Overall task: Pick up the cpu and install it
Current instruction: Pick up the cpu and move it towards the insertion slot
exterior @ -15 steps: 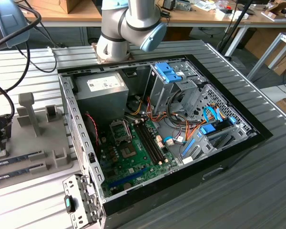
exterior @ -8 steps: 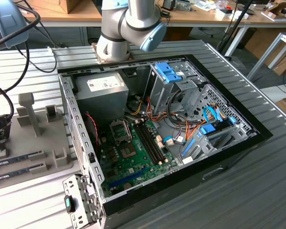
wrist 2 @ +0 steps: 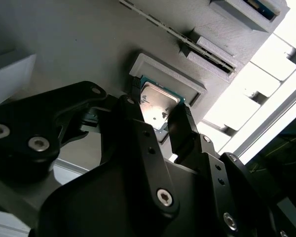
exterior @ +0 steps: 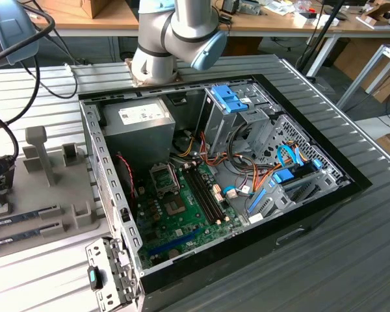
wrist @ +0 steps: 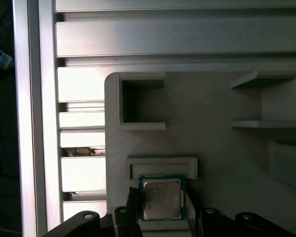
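Your black jaws are clamped on the small flat square cpu (wrist: 161, 198) with its silver metal top and thin green rim. One jaw sits against each of two opposite edges, and I can make out no gap in both wrist views. The chip lies flat in a shallow pocket of the pale grey moulded holder (wrist: 212, 148). That holder rests on the ribbed aluminium bench (wrist: 84, 89), beside the open black computer case (exterior: 312, 214), on the exterior view's left.

Here's where I judge it could bite you. The hold is on thin edges only, so a weak squeeze may let the chip slip or swivel, and a hard one loads the green board.

The raised grey lip (wrist: 161, 161) of the pocket stands just beside one side of the chip. Any tilt or sideways drift on a lift could hook a corner and cock the chip between the jaws. A cocked chip would not meet the black square socket (exterior: 161, 174) on the green motherboard (exterior: 182, 224) squarely.

Watch the bench too: there are grooves between its ribs right next to the holder, and a dropped chip could land on edge there.
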Controlling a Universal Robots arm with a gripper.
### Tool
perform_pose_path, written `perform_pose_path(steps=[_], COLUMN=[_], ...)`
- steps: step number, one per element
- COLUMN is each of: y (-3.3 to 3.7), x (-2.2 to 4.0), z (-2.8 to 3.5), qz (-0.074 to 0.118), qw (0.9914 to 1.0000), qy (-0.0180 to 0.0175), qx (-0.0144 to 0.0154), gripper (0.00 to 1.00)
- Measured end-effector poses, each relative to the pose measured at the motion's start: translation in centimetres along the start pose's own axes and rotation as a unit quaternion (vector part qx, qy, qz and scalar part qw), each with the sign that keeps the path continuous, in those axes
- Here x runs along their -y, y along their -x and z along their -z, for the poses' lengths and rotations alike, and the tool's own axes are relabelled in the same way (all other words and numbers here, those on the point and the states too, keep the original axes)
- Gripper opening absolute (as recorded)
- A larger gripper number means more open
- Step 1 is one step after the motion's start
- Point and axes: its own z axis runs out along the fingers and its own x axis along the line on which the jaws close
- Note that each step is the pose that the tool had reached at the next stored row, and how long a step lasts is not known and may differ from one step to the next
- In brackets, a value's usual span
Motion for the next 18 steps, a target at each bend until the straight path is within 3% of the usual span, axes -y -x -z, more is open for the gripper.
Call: perform_pose_path(steps=[5,6,8,10,11,18], y=[0.01,0.01,0.01,0.01,0.01,0.03], x=[0.01,0.01,0.00,-0.01,-0.01,0.01], z=[0.41,0.47,0.48,0.48,0.48,0.89], qz=[0.000,0.000,0.000,0.000,-0.001,0.000], qw=[1.00000,1.00000,0.99993,0.99985,0.99984,0.99990], qy=[0.0000,0.0026,0.0117,0.0170,0.0181,0.0142], qx=[-0.0001,-0.0001,-0.0005,-0.0007,-0.0007,-0.0006], gripper=[0.47,0.47,0.47,0.47,0.47,0.47])
